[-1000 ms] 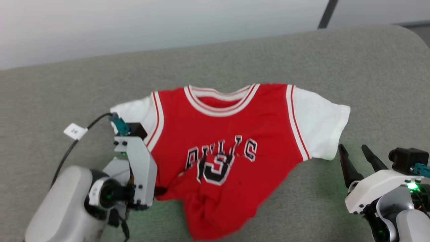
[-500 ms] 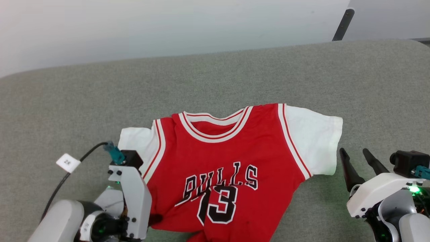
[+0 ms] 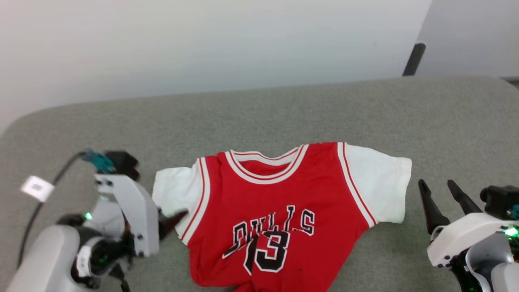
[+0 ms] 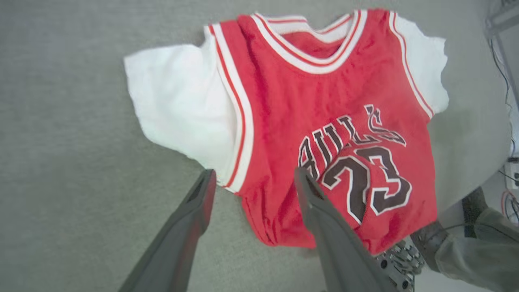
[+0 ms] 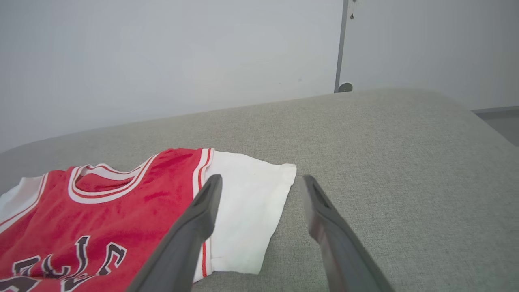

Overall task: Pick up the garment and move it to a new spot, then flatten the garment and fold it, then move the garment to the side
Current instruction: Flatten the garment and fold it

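Observation:
The garment (image 3: 279, 211) lies face up on the grey surface, red with white sleeves, collar pointing away from me. Its lettering is creased and its lower hem is rumpled and runs off the head view's bottom edge. My left gripper (image 4: 254, 178) stands open just above the garment's left side, one finger over bare surface by the white sleeve (image 4: 178, 109), the other over the red chest. It holds nothing. My right gripper (image 3: 440, 194) is open and empty, hovering beside the right sleeve (image 5: 247, 211) without touching it.
A grey-green padded surface (image 3: 284, 109) carries everything, with wide bare room behind the garment and at both sides. A pale wall and a dark post (image 3: 413, 59) stand behind it. A tagged cable (image 3: 37, 188) hangs from my left arm. The surface's rounded edge (image 4: 492, 162) lies past the right sleeve.
My left gripper has opened, let go of the garment's lower left edge and drawn back to the left. The head camera has tilted up. The right gripper has risen a little, still open.

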### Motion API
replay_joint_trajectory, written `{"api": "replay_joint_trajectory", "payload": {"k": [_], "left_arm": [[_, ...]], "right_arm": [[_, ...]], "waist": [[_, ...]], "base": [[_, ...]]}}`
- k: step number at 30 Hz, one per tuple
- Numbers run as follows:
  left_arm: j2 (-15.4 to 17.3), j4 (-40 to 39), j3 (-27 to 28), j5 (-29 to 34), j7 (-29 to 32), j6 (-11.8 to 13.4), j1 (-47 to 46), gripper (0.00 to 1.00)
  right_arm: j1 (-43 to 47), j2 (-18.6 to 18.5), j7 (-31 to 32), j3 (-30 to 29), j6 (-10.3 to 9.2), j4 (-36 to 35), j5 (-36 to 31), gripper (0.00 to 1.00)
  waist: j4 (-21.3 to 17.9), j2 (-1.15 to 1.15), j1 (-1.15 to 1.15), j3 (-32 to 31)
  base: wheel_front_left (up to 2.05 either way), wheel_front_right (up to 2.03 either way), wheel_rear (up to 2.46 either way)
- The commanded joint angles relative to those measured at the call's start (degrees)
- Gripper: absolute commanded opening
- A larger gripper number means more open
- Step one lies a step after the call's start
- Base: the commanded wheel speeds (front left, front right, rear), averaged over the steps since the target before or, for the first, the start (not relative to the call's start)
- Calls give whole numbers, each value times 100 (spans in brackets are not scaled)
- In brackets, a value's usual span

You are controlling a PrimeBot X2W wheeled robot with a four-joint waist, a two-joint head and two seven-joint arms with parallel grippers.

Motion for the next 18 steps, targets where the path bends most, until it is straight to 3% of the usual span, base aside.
{"api": "replay_joint_trajectory", "payload": {"k": [1, 9, 18], "left_arm": [[-41, 97, 82, 69, -268, -75, -77, 100], [-178, 783, 139, 456, -1345, -424, -626, 100], [-91, 1987, -135, 635, -1017, -577, -1447, 100]], "right_arm": [[91, -46, -57, -7, -6, -67, 26, 100], [159, -101, -505, 73, -6, -528, -106, 100], [-121, -59, -504, 154, -6, -631, -59, 100]], "waist": [[141, 0, 0, -161], [214, 0, 0, -134], [-139, 0, 0, 511]], "base": [[0, 0, 0], [0, 0, 0], [0, 0, 0]]}}
